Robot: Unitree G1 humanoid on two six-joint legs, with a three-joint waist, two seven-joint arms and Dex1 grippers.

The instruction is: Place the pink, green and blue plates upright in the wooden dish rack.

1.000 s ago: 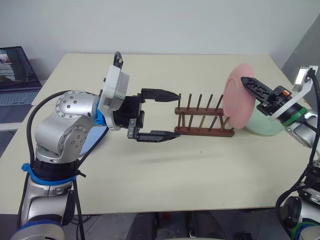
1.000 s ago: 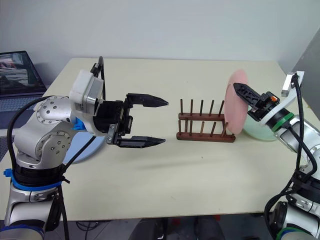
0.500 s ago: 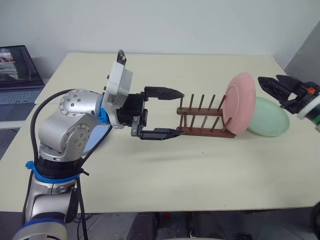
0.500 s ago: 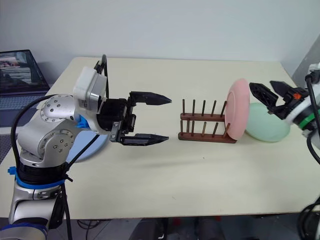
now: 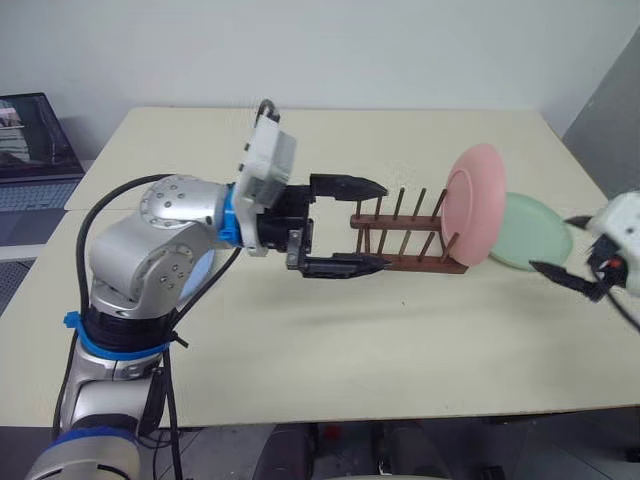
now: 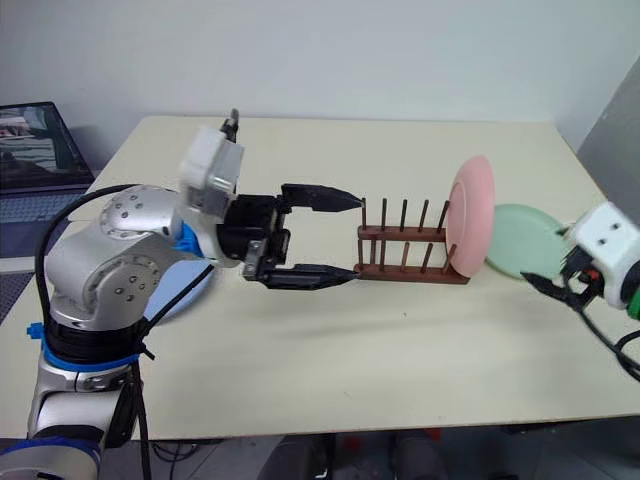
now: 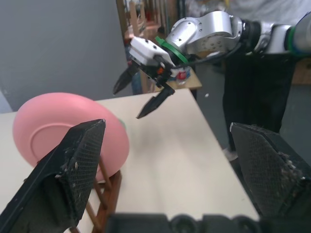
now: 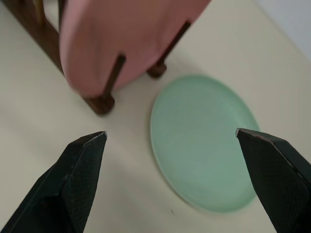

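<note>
The pink plate [image 5: 474, 203] is stood upright at the right end of the wooden dish rack [image 5: 408, 243], leaned between the last pegs, on the cream table [image 5: 330, 340]. The green plate [image 5: 530, 231] is laid flat on the table just behind and to the right of the rack, partly hidden by the pink one. A sliver of the blue plate [image 6: 196, 292] is seen flat on the table under the left arm.

The left gripper [image 5: 374, 226] is held level, pointed at the left end of the rack, its fingers spread wide with nothing between them and the tips just beside the first pegs. The right gripper [image 7: 141, 92] is held near the table's right edge, clear of both plates, its fingers apart and empty; in the right wrist view the green plate is framed between them
</note>
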